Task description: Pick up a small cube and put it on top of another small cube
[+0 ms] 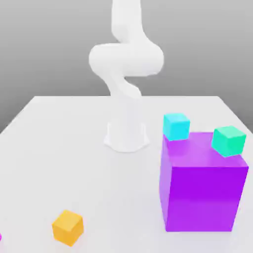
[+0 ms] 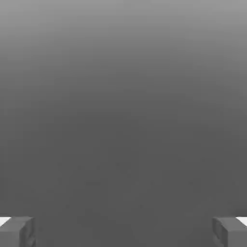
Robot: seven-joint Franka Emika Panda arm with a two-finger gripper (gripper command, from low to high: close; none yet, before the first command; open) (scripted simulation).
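We see our pincer (image 2: 123, 231) spread wide with nothing between its fingers. The cyan cube (image 1: 176, 126) sits on top of the purple block, at its eleven o'clock corner. The magenta cube (image 1: 0, 237) peeks in at eight o'clock.

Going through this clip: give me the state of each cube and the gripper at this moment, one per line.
cyan cube: on top of the purple block.
teal-green cube: on or behind the purple block; cannot tell.
orange cube: alone on the table.
gripper: open, empty.
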